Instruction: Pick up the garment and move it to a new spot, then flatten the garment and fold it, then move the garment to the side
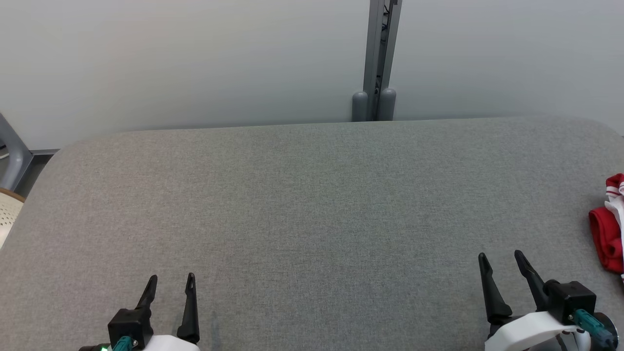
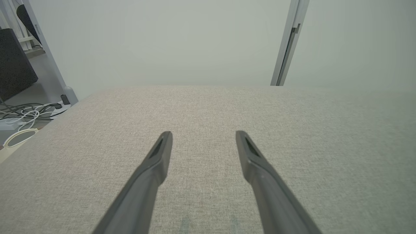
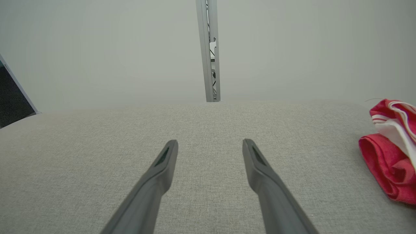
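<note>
garment (image 1: 606, 238), perhaps bunched, half off-frame

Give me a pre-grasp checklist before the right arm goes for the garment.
1. right gripper open and empty: ok.
2. left gripper open, empty, well away from the pick: ok.
3. garment located: ok, bunched red and white, to the right of the right gripper.
4. Whole garment in frame: not ok, cut off by the picture's right edge in the head and right wrist views.
5. table bare between the right gripper and the garment: ok.
6. Collar or hem to grasp picked out: cannot tell, too crumpled.
</note>
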Motion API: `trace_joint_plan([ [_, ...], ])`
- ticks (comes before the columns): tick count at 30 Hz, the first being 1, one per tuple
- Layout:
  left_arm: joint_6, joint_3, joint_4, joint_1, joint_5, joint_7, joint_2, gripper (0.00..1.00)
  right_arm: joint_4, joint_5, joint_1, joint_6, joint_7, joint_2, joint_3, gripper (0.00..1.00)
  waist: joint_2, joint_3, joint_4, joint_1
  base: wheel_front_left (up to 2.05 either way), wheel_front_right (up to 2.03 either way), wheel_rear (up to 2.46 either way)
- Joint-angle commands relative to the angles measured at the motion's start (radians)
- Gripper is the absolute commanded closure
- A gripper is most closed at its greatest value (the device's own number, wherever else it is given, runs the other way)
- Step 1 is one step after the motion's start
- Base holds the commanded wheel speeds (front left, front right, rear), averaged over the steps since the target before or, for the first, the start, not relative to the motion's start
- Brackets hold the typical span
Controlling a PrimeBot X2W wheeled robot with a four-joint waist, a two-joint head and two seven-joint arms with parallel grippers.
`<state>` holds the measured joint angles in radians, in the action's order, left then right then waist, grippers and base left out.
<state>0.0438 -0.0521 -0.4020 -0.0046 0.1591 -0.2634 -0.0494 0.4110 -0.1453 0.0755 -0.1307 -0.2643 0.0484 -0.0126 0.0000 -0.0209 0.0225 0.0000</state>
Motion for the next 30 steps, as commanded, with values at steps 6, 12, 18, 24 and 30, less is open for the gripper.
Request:
trace_joint_plan([
  [6, -0.007, -0.004, -0.009, 0.002, 0.009, -0.001, -0.004, 0.0, 0.005, 0.008, -0.003, 0.0, 0.001, 0.006, -0.009, 0.0, 0.0, 0.001, -0.004, 0.0, 0.0, 0.0, 0.0],
  [12, -0.007, -0.005, -0.011, 0.001, 0.017, -0.001, -0.004, 0.0, 0.008, 0.005, 0.002, 0.0, 0.001, 0.006, -0.012, 0.0, 0.0, 0.004, -0.025, 0.0, 0.0, 0.0, 0.0],
  [18, -0.015, -0.005, -0.015, 0.0, 0.029, -0.001, -0.004, 0.0, 0.004, -0.018, 0.0, 0.0, 0.001, 0.006, -0.03, 0.0, 0.0, 0.004, -0.027, 0.0, 0.0, 0.0, 0.0],
  [24, -0.018, -0.003, -0.048, 0.013, 0.042, 0.008, 0.008, 1.0, 0.036, -0.032, -0.019, 0.0, 0.006, -0.009, -0.028, 1.0, 0.0, 0.005, -0.028, 0.0, 0.0, 0.0, 0.0],
  [30, -0.031, 0.017, -0.037, -0.003, 0.16, 0.044, 0.007, 1.0, 0.021, -0.153, -0.011, 0.0, 0.04, -0.008, -0.012, 1.0, 0.0, 0.005, -0.028, 0.0, 0.0, 0.0, 0.0],
])
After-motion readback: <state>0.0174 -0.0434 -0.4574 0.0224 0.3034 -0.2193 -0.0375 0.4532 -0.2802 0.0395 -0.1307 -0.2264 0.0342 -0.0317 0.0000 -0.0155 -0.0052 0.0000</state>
